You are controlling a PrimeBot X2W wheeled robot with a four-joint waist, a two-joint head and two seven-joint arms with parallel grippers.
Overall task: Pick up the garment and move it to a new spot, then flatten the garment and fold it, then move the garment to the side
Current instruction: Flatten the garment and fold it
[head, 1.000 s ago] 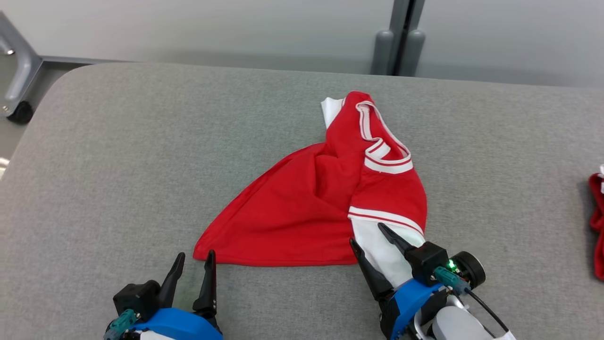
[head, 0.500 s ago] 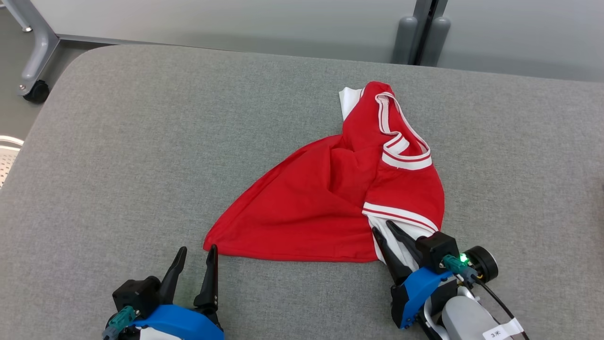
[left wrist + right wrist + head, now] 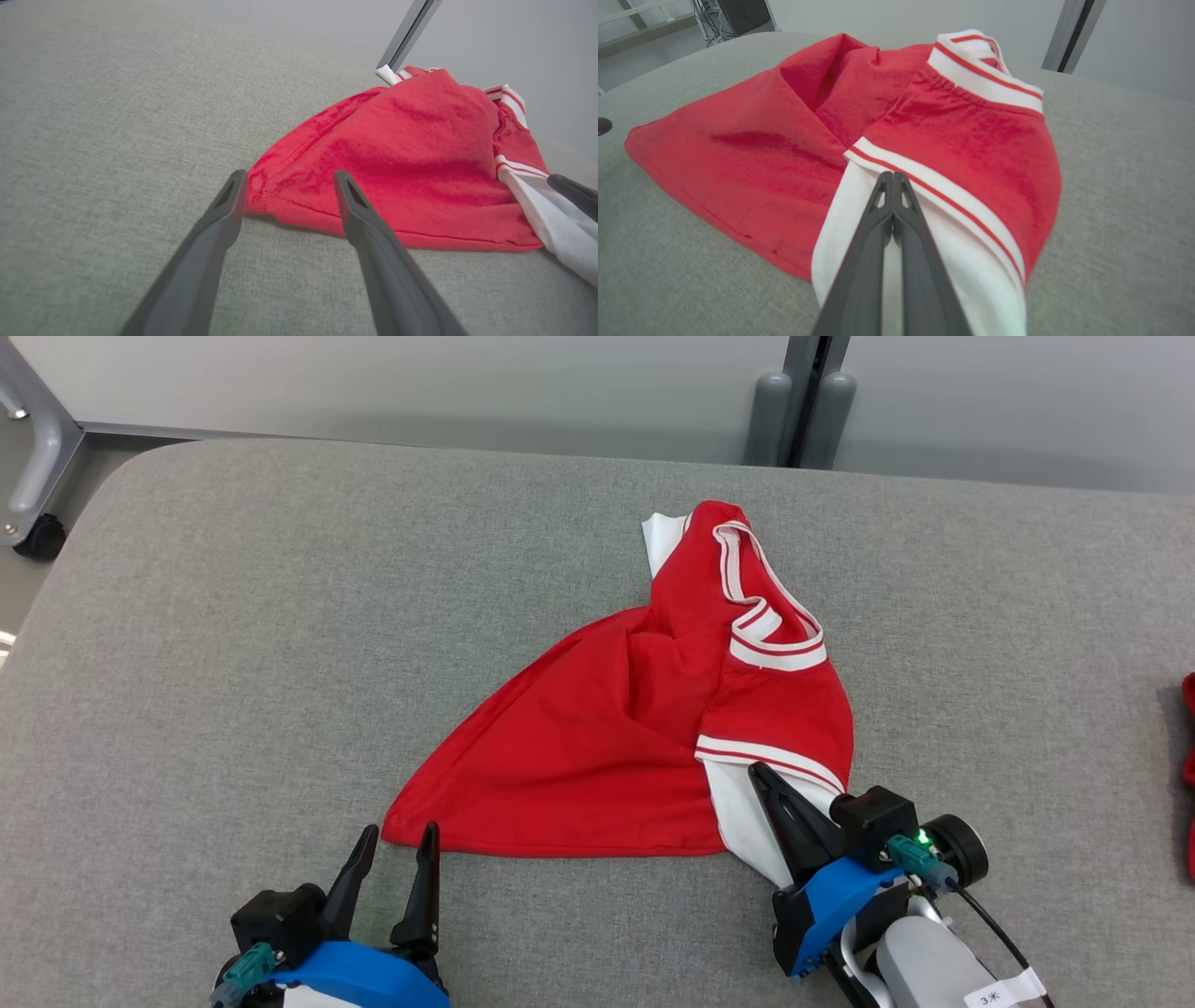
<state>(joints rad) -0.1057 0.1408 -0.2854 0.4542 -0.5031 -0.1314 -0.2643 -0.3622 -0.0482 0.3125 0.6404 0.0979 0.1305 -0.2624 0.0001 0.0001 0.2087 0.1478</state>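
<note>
A red garment [image 3: 607, 747] with white striped trim and white sleeves lies crumpled on the grey padded table [image 3: 233, 616]. My right gripper [image 3: 761, 775] is shut on the white sleeve [image 3: 738, 812] at the garment's near right corner; in the right wrist view its fingers [image 3: 892, 176] are pressed together over the white cloth [image 3: 976, 275]. My left gripper [image 3: 401, 831] stands open just short of the red hem corner [image 3: 397, 829]. In the left wrist view that corner [image 3: 261, 186] lies between my open fingertips [image 3: 289, 176], apart from them. The right finger [image 3: 574, 193] shows there at the far right.
Another red cloth [image 3: 1189, 775] lies at the table's right edge. A grey post [image 3: 794, 411] stands behind the far edge. A frame leg with a caster [image 3: 37, 537] stands on the floor at the far left. Bare table stretches to the left of the garment.
My right gripper has shut on the white sleeve, which it straddled open a second ago. The left gripper stays open near the hem corner. The head camera has shifted.
</note>
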